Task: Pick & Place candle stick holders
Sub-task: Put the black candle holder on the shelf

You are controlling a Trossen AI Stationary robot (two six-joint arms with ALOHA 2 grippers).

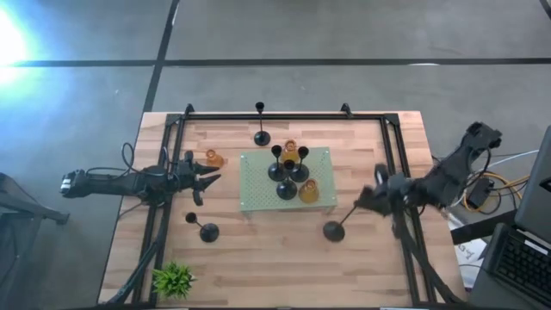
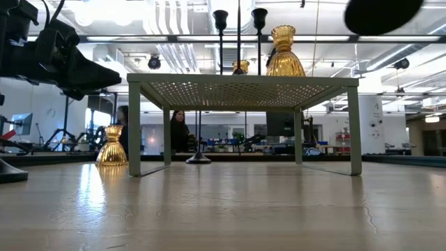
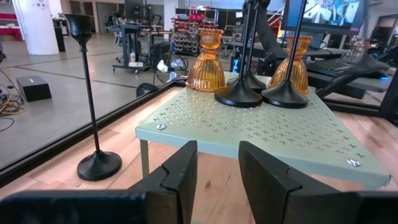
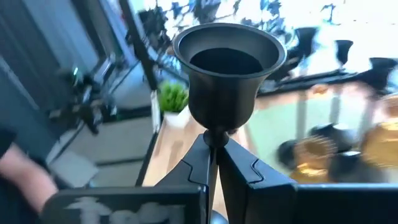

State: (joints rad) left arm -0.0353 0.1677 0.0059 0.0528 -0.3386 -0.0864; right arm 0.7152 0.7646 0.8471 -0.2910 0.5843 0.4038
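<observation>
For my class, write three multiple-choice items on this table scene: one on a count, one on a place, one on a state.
1. How many amber glass holders stand on the green perforated stand?
A. one
B. two
C. four

2. Where is the small green plant?
A. on the stand
B. under the stand
C. near the table corner on the left arm's side

3. What is the right gripper doing?
A. it is shut on the stem of a black holder
B. it is open and empty
C. it is resting on the stand

Key:
1. B: the high view shows two amber ones on the stand; a third stands off it on the wood.
2. C: the high view shows the plant by that corner.
3. A: the right wrist view shows the fingers closed around the thin stem under the cup.
</observation>
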